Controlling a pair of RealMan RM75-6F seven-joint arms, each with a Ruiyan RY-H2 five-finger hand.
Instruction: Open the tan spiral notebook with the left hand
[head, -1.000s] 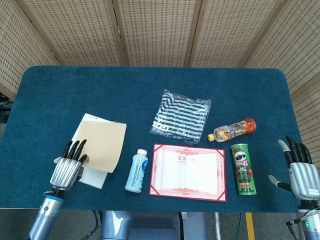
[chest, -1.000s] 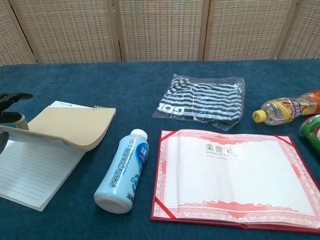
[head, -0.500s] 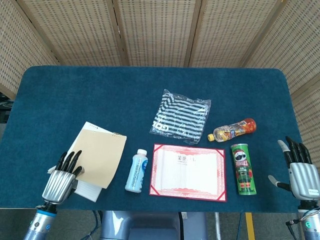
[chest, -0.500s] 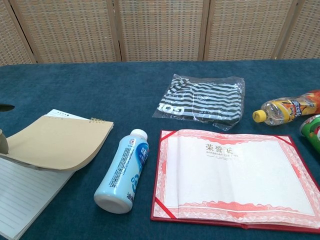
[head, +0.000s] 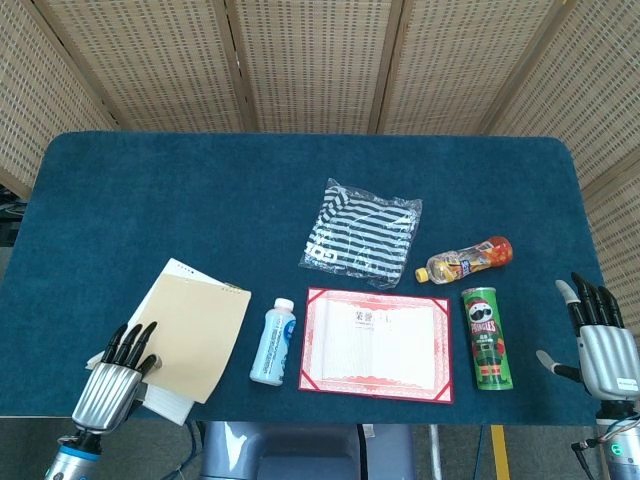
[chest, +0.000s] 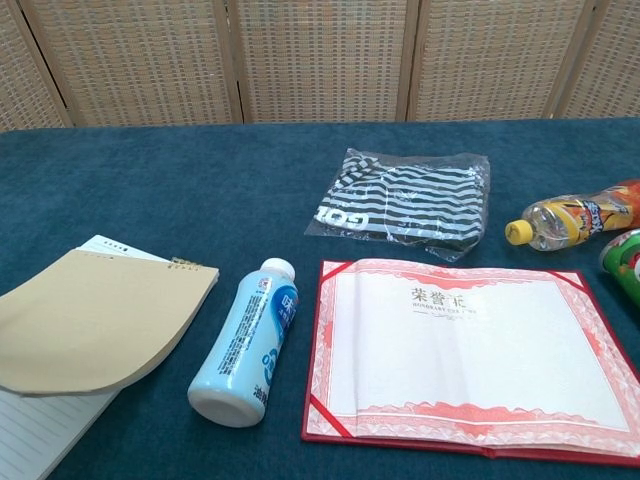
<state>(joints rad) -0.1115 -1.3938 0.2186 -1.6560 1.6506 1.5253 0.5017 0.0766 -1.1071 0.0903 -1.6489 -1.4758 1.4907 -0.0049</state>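
Left robot hand touching tan notebook cover.

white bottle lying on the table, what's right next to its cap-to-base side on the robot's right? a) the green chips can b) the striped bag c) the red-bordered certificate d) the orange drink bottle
c: the white bottle lies just beside the left edge of the red-bordered certificate, nearer than anything else on that side.

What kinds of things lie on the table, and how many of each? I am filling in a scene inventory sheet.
Bottles: 2 (white milk bottle, orange drink bottle)
Snack cans: 1 (green chips can)
Notebooks: 1 (tan spiral notebook)
Certificate folders: 1 (red certificate folder)
Bagged clothing: 1 (striped garment bag)
Total: 6
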